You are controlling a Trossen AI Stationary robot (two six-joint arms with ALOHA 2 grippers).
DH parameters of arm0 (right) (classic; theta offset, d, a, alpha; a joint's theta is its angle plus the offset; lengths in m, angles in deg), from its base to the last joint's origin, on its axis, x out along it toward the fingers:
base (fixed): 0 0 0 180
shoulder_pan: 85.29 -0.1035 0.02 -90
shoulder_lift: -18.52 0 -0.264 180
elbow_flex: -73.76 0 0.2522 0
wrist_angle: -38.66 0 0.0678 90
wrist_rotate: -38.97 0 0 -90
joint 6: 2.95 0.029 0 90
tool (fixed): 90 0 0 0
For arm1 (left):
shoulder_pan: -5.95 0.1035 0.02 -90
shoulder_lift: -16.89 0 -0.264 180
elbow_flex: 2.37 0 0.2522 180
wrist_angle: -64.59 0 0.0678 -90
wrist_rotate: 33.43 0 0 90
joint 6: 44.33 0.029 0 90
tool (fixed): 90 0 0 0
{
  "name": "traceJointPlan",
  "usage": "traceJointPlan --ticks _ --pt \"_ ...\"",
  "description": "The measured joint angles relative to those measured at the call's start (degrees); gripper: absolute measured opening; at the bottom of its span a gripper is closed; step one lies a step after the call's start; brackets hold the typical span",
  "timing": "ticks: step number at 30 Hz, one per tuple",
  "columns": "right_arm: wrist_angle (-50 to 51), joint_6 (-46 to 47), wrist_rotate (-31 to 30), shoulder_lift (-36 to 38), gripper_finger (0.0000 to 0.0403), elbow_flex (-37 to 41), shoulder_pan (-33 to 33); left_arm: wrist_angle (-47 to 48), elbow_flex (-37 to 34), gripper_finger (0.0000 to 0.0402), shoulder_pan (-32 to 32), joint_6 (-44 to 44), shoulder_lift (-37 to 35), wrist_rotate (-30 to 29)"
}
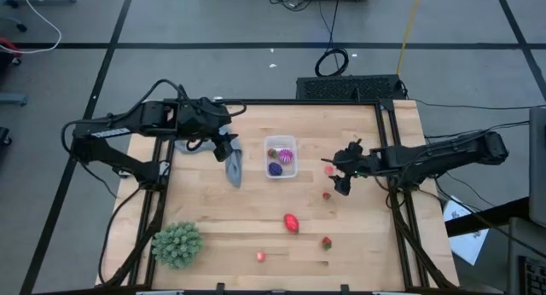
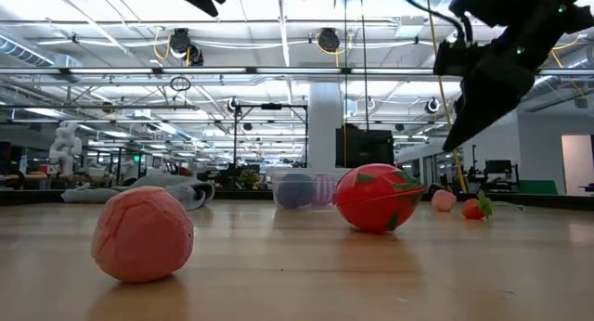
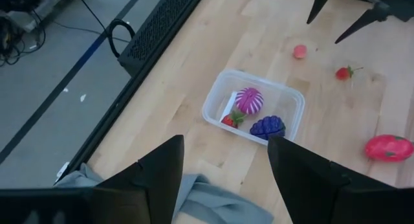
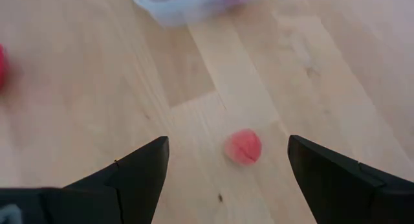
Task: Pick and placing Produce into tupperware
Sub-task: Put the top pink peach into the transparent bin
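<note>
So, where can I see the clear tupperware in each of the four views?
High view: the tupperware sits at table centre, between both arms.
Low view: far back, low, just left of the big red fruit; tupperware.
Left wrist view: centre, tupperware, beyond the grey cloth.
Right wrist view: only a blurred corner at the top edge.
Shared landmark: the purple fruit inside.

Grey cloth [image 1: 234, 167] crumpled on wooden table [image 1: 358, 244], far-left part. Green spiky ball [image 1: 177, 243] at table's near-left corner, well apart from cloth.
</note>
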Motion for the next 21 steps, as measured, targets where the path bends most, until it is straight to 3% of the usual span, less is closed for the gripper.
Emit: traceJointPlan --ticks 16,21 --pt "-0.46 -0.64 0.13 -9.17 0.0309 0.00 2.58 0.27 0.01 0.0230 0.00 0.06 -0.02 0.02" --pt "-3.05 -1.40 2.96 -11.41 0.0309 0.00 2.93 0.25 0.00 0.0230 0.00 0.18 -0.02 0.01"
